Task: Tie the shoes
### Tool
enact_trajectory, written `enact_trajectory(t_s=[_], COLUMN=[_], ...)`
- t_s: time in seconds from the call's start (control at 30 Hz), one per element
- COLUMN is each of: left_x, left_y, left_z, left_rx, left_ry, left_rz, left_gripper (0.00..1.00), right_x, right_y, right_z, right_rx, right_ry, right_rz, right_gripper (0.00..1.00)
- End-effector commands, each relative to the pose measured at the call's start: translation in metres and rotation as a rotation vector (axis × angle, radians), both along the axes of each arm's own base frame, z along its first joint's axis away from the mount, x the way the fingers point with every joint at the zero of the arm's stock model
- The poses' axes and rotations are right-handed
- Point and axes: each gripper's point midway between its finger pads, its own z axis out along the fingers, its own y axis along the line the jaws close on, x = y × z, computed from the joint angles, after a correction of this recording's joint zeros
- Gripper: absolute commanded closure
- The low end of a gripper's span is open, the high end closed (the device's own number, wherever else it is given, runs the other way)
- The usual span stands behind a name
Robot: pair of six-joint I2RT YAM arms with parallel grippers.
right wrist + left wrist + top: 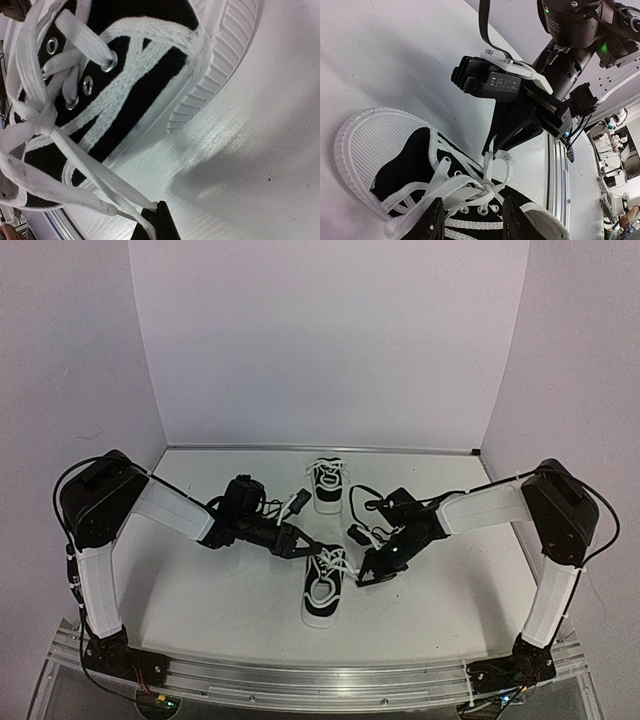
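The near shoe [322, 592], black with white sole and laces, lies mid-table; the second shoe [327, 486] stands farther back. My left gripper [305, 544] is open at the near shoe's left. In the left wrist view its fingers [434, 220] stand apart on either side of the shoe's [395, 165] lace knot [487, 189]. My right gripper [362, 577] is to the shoe's right, shut on a white lace [100, 175] that is stretched from the shoe [140, 90] to its closed tips [156, 207]. It also shows in the left wrist view [495, 145], pinching that lace.
White walls enclose the white table [200, 600] at the back and sides. An aluminium rail [300, 675] runs along the near edge with both arm bases on it. Both forearms reach in over the table's middle.
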Motion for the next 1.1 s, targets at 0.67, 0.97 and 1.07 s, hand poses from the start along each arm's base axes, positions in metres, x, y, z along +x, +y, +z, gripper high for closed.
enact_trajectory(t_s=[0.67, 0.97, 1.07], left_x=[-0.012, -0.007, -0.007], left_y=[-0.015, -0.007, -0.001], left_z=[0.003, 0.006, 0.010], left_rx=[0.070, 0.114, 0.126], left_ry=[-0.109, -0.139, -0.151], left_rz=[-0.119, -0.063, -0.038], left_gripper=[0.69, 1.00, 1.00], right_x=[0.001, 0.005, 0.008], right_y=[0.002, -0.004, -0.006], right_z=[0.010, 0.011, 0.013], right_rx=[0.006, 0.001, 0.002], right_ry=[-0.014, -0.023, -0.034], right_rz=[-0.002, -0.027, -0.039], right_gripper=[0.89, 0.87, 0.86])
